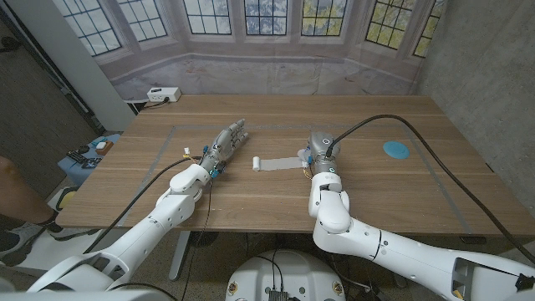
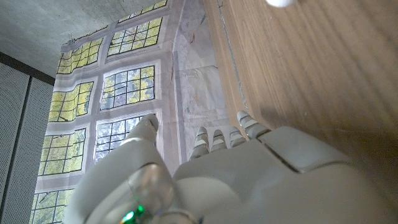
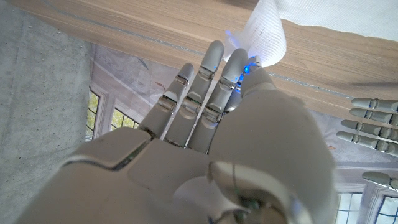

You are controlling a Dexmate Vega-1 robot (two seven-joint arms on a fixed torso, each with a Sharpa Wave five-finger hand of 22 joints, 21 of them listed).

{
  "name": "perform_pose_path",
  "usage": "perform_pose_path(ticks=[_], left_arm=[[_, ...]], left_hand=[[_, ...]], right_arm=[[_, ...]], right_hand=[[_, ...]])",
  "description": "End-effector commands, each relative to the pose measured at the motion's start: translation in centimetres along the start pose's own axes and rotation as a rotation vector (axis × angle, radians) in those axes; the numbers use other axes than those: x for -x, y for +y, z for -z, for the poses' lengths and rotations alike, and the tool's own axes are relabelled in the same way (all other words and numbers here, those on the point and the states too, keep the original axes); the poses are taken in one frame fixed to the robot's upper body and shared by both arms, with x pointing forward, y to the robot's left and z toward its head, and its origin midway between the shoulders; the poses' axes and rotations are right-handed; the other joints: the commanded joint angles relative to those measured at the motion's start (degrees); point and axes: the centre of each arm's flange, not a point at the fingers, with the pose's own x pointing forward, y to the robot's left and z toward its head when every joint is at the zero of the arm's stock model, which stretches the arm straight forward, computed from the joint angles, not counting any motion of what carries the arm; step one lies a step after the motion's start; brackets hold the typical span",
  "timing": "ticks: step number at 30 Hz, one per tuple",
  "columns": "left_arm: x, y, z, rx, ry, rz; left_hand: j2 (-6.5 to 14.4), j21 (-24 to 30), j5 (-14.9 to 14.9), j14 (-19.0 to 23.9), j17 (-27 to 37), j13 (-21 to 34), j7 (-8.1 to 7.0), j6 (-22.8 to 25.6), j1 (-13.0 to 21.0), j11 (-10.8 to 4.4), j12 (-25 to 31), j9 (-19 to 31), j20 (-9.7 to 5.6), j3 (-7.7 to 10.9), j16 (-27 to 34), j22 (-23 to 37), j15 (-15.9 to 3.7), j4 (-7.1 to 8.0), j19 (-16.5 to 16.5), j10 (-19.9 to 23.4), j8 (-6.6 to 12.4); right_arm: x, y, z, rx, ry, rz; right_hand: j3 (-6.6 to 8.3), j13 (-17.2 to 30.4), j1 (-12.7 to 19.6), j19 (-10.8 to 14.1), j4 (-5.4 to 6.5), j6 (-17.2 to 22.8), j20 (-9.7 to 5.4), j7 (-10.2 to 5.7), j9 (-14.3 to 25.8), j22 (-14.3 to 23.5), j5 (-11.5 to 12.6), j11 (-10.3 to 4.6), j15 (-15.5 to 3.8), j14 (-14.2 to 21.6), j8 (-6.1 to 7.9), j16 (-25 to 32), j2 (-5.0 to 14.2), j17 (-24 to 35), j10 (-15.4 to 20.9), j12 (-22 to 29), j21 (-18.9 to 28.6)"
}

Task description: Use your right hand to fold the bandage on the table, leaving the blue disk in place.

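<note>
The bandage (image 1: 274, 163) lies near the middle of the wooden table (image 1: 368, 196), a narrow white strip whose long axis runs from nine o'clock to three o'clock, its rolled-up end pointing toward nine o'clock and the left hand (image 1: 226, 144). Its three o'clock end is lifted off the wood where the right hand (image 1: 316, 150) pinches it: in the right wrist view the gauze (image 3: 266, 31) rises from between the thumb and a fingertip (image 3: 234, 64), while the other fingers stretch out straight and close together beside it. The rest of the strip stays flat on the table. The left hand sits at about nine o'clock from the bandage, near it but apart, its fingers extended and slightly spread, holding nothing; from its wrist view the fingers (image 2: 217, 138) reach past the table's edge toward the window backdrop. The blue disk (image 1: 396, 150) rests flat on the table at about three o'clock from the right hand, well apart from the bandage.
</note>
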Motion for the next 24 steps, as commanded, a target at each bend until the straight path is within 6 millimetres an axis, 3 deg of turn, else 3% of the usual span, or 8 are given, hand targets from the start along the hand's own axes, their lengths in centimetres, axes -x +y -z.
perform_pose_path(ticks=[1,24], left_arm=[[0.3,0.0,0.5,0.010,0.003,-0.008],[0.6,0.4,1.0,0.029,-0.010,-0.024]], left_hand=[[0.32,-0.14,0.24,0.12,0.15,0.23,-0.25,0.42,0.03,0.36,-0.16,0.20,0.00,0.02,-0.09,0.16,0.13,-0.27,0.00,-0.12,0.04],[0.33,-0.14,0.24,0.12,0.15,0.23,-0.18,0.45,0.05,0.30,-0.16,0.20,0.01,0.10,-0.09,0.16,0.18,-0.29,-0.03,-0.11,0.04]], right_arm=[[-0.2,-0.3,-0.8,-0.005,-0.005,-0.065],[-1.4,-1.7,-2.8,0.058,0.023,-0.131]], right_hand=[[0.12,0.41,0.47,0.25,-0.09,0.50,-3.57,0.29,0.15,0.14,-0.13,-0.10,-3.85,0.71,0.25,-0.20,-0.04,0.30,0.48,0.14,0.08],[0.12,0.56,0.98,0.93,-0.26,0.56,-2.78,1.20,0.13,0.12,-0.58,0.69,-3.85,1.63,0.07,-0.43,-0.28,0.99,1.02,0.29,0.25]])
